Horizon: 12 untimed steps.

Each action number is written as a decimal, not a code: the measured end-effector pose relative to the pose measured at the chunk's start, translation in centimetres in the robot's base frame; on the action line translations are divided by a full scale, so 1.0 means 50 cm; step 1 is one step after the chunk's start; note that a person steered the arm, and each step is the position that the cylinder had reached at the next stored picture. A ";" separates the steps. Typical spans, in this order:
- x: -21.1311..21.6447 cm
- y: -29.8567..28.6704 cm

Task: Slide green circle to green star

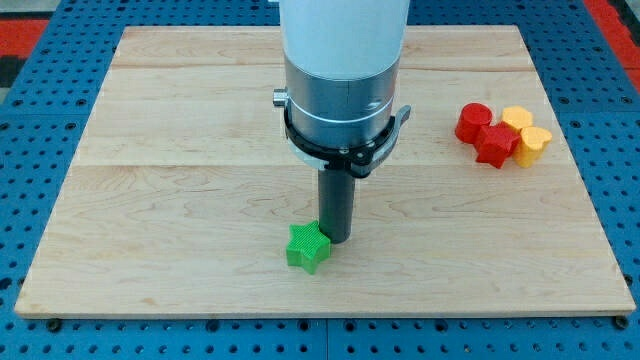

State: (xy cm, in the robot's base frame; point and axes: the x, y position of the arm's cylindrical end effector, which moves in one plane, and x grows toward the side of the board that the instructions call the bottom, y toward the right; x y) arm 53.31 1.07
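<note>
A green star [307,247] lies on the wooden board near the bottom middle of the view. My tip [337,240] stands right at the star's upper right side, touching or almost touching it. No green circle shows in the view; the arm's wide body may hide part of the board behind it.
A cluster of blocks sits at the view's right: a red cylinder [473,120], a red star [493,144], a yellow hexagon-like block [517,119] and a yellow heart [535,144]. The wooden board [150,200] lies on a blue perforated table.
</note>
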 end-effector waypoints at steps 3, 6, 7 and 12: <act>-0.261 0.062; -0.397 0.046; -0.432 0.044; -0.320 -0.113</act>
State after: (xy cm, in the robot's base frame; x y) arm 37.31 -4.57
